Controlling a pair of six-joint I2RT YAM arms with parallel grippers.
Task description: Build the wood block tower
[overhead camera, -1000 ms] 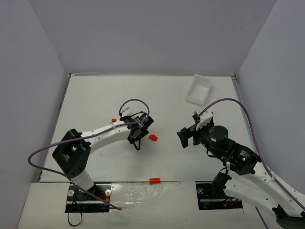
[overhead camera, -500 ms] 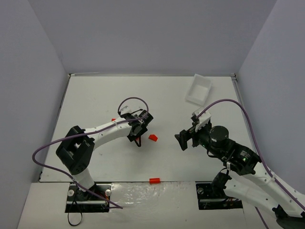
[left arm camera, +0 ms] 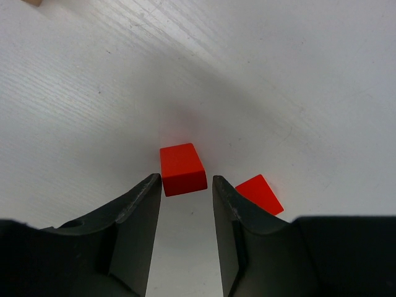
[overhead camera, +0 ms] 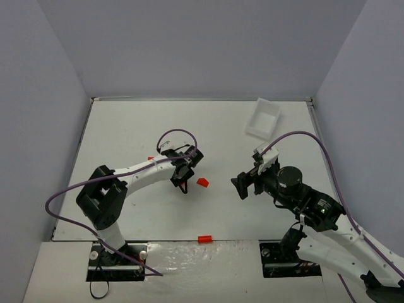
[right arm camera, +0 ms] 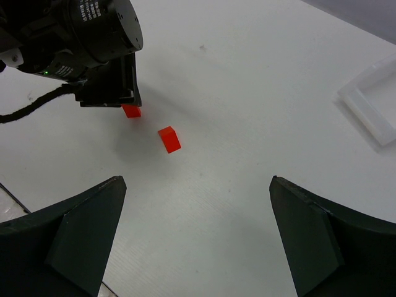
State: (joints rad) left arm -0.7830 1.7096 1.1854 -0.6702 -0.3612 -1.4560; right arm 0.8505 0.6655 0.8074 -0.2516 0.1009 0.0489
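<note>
one red block (left arm camera: pixel 182 168) at tips of left gripper (left arm camera: pixel 183 189), now narrower

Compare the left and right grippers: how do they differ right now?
The left gripper has its jaws narrowly apart; the right gripper has them spread wide. The left gripper is down at the table with a red block at its fingertips; the right gripper hangs higher, with nothing between its fingers. Shared: both are black two-finger grippers, and neither plainly grips anything.
</note>
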